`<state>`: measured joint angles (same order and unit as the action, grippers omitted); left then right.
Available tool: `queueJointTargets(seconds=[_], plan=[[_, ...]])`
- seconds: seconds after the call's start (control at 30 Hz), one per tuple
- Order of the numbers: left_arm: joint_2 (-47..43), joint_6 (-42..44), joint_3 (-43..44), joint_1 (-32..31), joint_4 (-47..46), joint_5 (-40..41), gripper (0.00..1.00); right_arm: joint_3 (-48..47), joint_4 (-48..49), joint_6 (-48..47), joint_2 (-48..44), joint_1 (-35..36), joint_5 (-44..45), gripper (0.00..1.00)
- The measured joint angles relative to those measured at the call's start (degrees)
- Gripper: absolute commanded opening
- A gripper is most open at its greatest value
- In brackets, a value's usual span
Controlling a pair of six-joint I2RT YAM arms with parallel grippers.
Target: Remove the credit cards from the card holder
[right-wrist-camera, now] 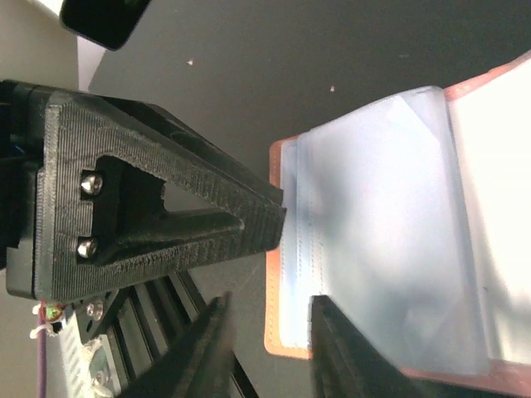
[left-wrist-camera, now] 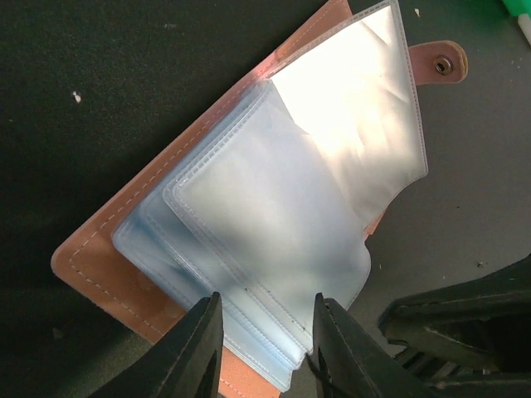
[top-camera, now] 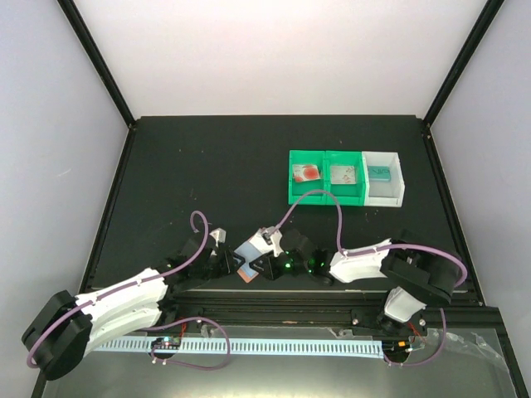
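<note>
The salmon-pink card holder (top-camera: 251,254) lies open on the black table between my two grippers, pale blue-grey sleeves fanned up. In the left wrist view the holder (left-wrist-camera: 99,249) fills the frame, snap tab (left-wrist-camera: 441,61) at the top right. My left gripper (left-wrist-camera: 265,336) is open, its fingers either side of the sleeves' near corner. My right gripper (right-wrist-camera: 267,348) is open at the holder's corner (right-wrist-camera: 286,332), one finger over the sleeves (right-wrist-camera: 382,240). I see no card inside the sleeves. A whitish card with reddish marks (top-camera: 305,172) lies in the green bin.
The green bin (top-camera: 326,199) has two compartments, each holding a card; the second card (top-camera: 343,173) is pale. A white bin (top-camera: 388,197) beside it holds a teal card (top-camera: 379,171). The left gripper's finger (right-wrist-camera: 166,207) stands close to the right gripper. The rail runs along the near edge.
</note>
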<state>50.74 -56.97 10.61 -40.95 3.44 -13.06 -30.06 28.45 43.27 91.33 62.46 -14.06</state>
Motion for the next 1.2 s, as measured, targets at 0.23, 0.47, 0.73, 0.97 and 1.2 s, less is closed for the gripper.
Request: queueJointTargets(seconds=[0.23, 0.47, 0.73, 0.97, 1.2], plan=[[-0.8, 0.4, 0.0, 0.3, 1.2, 0.4, 0.33, -2.2, -10.5, -7.2, -6.1, -0.3, 5.6, 0.45], [-4.0, 0.4, -0.7, 3.6, 1.3, 0.1, 0.41, -8.3, -18.3, -13.7, -4.5, -0.9, 10.9, 0.46], [-7.0, 0.9, -1.7, 9.1, 1.3, -3.3, 0.50, -12.3, -22.4, -16.0, 3.0, -0.8, 10.7, 0.42], [-6.8, 1.5, -1.7, 10.4, 0.7, -6.8, 0.51, -15.0, -25.4, -14.5, 7.5, -0.9, 10.3, 0.09], [-4.0, 2.2, -1.8, 10.5, -2.3, -10.0, 0.54, -14.5, -24.4, -10.8, 7.5, -0.9, 9.5, 0.01]])
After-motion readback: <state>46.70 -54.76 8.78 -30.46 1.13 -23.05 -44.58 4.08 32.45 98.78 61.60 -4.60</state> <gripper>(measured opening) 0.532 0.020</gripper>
